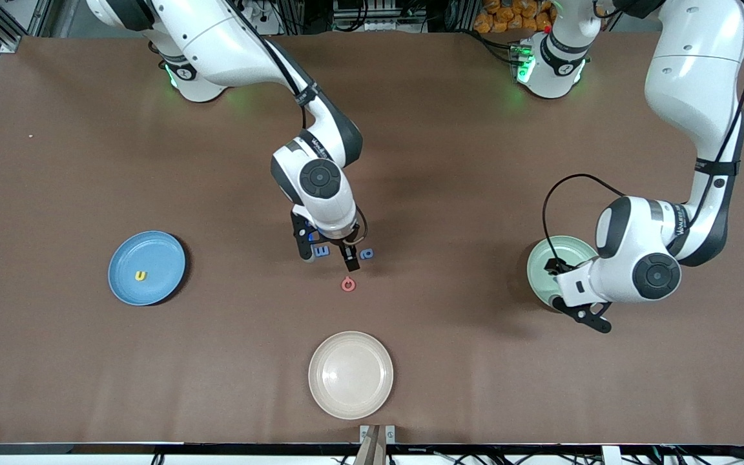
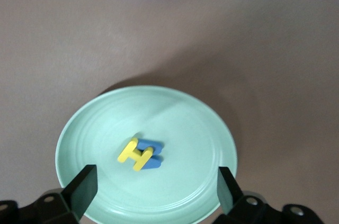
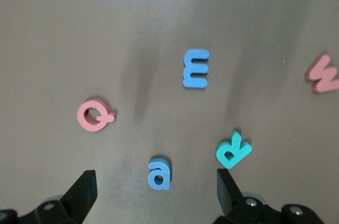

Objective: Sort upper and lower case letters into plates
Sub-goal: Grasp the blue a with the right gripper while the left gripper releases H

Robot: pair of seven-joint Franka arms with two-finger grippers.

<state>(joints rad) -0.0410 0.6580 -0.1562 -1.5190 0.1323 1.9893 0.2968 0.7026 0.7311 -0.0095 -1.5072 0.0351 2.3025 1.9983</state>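
A yellow u [image 1: 141, 276] lies in the blue plate [image 1: 146, 267]. Mid-table, the right gripper [image 1: 329, 256], fingers spread and empty, hangs over the blue E [image 3: 196, 68], a [image 3: 159, 173] and pink Q [image 3: 94, 115]; straddling one letter squarely looks wisest, with bare table around. The left gripper [image 2: 153, 192], released, hovers over the mint plate [image 2: 85, 128] holding a yellow H [image 2: 135, 154].

Five small foam letters lie flat and apart on a brown worktop [image 3: 63, 28]: a blue E [image 3: 196, 69], a pink Q [image 3: 94, 115], a blue lowercase a [image 3: 159, 173], a teal R [image 3: 233, 151] and a pink letter [image 3: 323, 74] cut off at the edge. The right claw [image 3: 156, 195] hangs open above them.
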